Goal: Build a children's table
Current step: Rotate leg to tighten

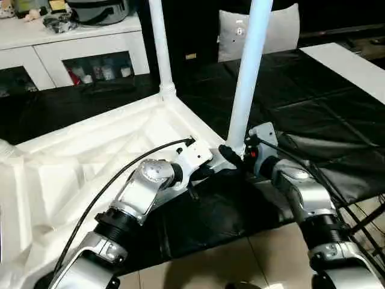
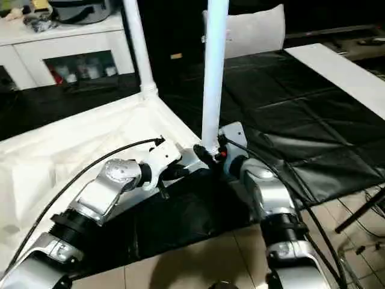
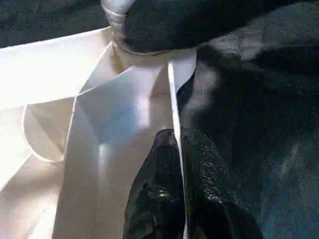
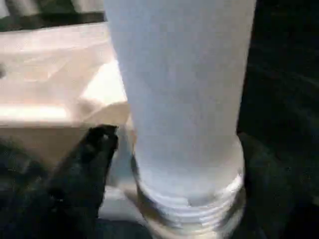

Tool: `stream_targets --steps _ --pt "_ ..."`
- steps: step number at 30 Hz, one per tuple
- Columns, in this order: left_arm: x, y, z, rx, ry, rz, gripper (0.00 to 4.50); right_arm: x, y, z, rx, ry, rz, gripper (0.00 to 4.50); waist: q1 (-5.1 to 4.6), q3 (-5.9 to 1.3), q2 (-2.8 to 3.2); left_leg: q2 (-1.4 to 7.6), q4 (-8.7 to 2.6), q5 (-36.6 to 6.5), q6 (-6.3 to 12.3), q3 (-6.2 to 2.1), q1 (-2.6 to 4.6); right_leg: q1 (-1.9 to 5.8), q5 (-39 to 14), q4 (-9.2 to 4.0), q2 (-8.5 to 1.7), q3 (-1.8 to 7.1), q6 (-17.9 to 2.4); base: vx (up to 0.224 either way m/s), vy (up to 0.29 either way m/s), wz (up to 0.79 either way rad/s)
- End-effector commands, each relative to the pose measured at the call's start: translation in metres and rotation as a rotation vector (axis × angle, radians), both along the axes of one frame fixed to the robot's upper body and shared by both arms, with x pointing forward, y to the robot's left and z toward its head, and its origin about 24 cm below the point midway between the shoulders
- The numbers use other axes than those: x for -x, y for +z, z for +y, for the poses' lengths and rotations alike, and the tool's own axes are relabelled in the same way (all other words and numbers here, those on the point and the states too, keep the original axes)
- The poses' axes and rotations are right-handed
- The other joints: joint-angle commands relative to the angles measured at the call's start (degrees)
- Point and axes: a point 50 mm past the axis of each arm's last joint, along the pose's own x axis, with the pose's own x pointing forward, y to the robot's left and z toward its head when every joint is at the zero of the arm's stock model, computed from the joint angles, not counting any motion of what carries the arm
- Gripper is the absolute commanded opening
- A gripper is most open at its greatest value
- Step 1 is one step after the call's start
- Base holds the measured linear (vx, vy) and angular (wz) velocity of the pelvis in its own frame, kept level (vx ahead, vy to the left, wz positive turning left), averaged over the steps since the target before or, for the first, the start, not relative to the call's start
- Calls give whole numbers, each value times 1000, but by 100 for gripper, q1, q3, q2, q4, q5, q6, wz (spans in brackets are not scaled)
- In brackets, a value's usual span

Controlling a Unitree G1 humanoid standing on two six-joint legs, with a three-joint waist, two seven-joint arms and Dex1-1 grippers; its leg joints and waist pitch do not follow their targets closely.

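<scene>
Tabletop lies upside down on black sheet. Left gripper jaws pinched on its rim wall. Right gripper jaws spread around the near leg, threads exposed, at 3 o'clock of left. Far leg seated. Risk: half-threaded leg tips or cross-threads if released.

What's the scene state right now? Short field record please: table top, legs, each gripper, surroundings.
table top: white table top lies underside up, ribs showing, on black sheet
far leg: far leg upright in far corner socket
near leg: near leg upright at near corner, threaded base still partly showing
left gripper: left gripper shut on the table top's edge wall beside the near leg
right gripper: right gripper at the near leg's base, fingers either side
background: white cabinet, grey cushion
</scene>
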Motion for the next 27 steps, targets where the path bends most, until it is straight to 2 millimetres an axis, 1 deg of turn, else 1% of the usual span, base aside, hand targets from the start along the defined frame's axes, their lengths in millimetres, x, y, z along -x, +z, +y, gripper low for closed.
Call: stream_targets --steps 1,2,3,5,6,7,8,9,10,11,12,14,15,17,18,19,20,23,24,25,27 --pt "-2 3 6 -36 -39 -28 0 8 11 2 -24 138 -58 430 33 -409 -44 276 -384 -344 861 -68 -75 420 -1314 -367 -344 341 -891 0 0 0" --pt "-2 2 8 -40 -51 -24 0 10 13 -4 -19 154 -64 442 59 -395 -50 276 -381 -389 886 -59 -72 419 -1366 -377 -339 340 -882 0 0 0" --pt "-2 1 10 -42 -74 -23 0 12 15 -10 -13 168 -67 442 68 -390 -55 265 -382 -410 894 -56 -73 418 -1429 -395 -335 334 -862 0 0 0" --pt "0 1 11 -45 -103 -20 0 13 16 -15 -2 188 -68 446 86 -383 -61 265 -392 -495 851 -53 -67 418 -1602 -410 -337 334 -820 0 0 0" --pt "2 0 13 -48 -151 -14 0 16 18 -21 20 220 -68 446 95 -371 -56 265 -403 -582 817 -54 -66 419 -1745 -435 -333 325 -783 0 0 0" --pt "6 -2 14 -47 -215 -3 0 19 20 -27 49 259 -69 446 117 -373 -60 267 -404 -644 785 -57 -54 418 -1837 -444 -337 329 -738 0 0 0" --pt "10 -3 17 -56 -280 6 0 21 22 -33 93 302 -74 446 133 -374 -59 277 -409 -648 773 -58 -53 408 -1828 -433 -340 341 -739 0 0 0" --pt "10 -3 17 -56 -280 6 0 21 22 -33 93 302 -74 446 152 -376 -59 282 -410 -656 766 -60 -47 407 -1819 -431 -340 343 -741 0 0 0" --pt "13 -4 20 -69 -345 22 0 24 25 -38 135 349 -69 446 148 -372 -80 286 -411 -647 761 -51 -52 406 -1797 -428 -342 355 -743 0 0 0" --pt "13 -4 20 -71 -352 25 0 24 25 -38 139 356 -67 446 182 -377 -74 279 -407 -636 765 -51 -35 399 -1794 -424 -341 351 -758 0 0 0" --pt "14 -5 22 -79 -377 32 0 25 26 -40 151 383 -56 446 192 -369 -76 290 -411 -624 768 -40 -37 390 -1779 -420 -344 362 -787 0 0 0" --pt "14 -5 23 -93 -418 31 0 28 27 -43 171 428 -40 446 237 -366 -68 291 -415 -647 756 -42 -35 394 -1842 -427 -342 351 -774 0 0 0" --pt "14 -5 23 -93 -418 31 0 28 27 -43 171 428 -40 446 242 -370 -71 299 -416 -658 739 -38 -25 393 -1840 -422 -341 353 -772 0 0 0" --pt "15 -4 26 -118 -494 40 0 33 26 -43 205 527 -4 446 271 -373 -80 297 -415 -640 734 -33 -20 391 -1839 -425 -337 358 -764 0 0 0" --pt "15 -4 27 -126 -518 47 0 35 25 -42 214 559 11 446 300 -377 -81 294 -412 -618 755 -32 -20 393 -1813 -418 -334 361 -760 0 0 0" --pt "16 -4 27 -132 -547 54 0 37 24 -41 221 589 24 446 311 -378 -101 304 -413 -602 755 -32 -22 394 -1785 -406 -339 366 -768 0 0 0" --pt "17 -3 27 -142 -579 69 0 38 23 -40 219 609 41 446 325 -387 -108 320 -413 -517 766 -39 -38 404 -1640 -371 -357 375 -827 0 0 0" --pt "20 -2 29 -161 -657 92 0 39 22 -38 203 641 65 446 345 -382 -90 321 -414 -526 769 -36 -27 394 -1692 -377 -358 373 -854 0 0 0" --pt "20 -2 29 -162 -662 92 0 39 22 -38 200 644 67 446 350 -385 -91 328 -417 -526 752 -34 -26 395 -1696 -376 -363 377 -856 0 0 0" --pt "21 -2 29 -164 -672 92 0 39 22 -38 195 649 70 429 354 -382 -90 332 -418 -530 745 -34 -21 385 -1698 -379 -359 380 -862 0 0 0" --pt "21 -2 28 -170 -692 92 0 38 22 -36 187 663 75 429 392 -384 -98 331 -416 -540 713 -23 -14 390 -1732 -382 -363 383 -850 0 0 0"
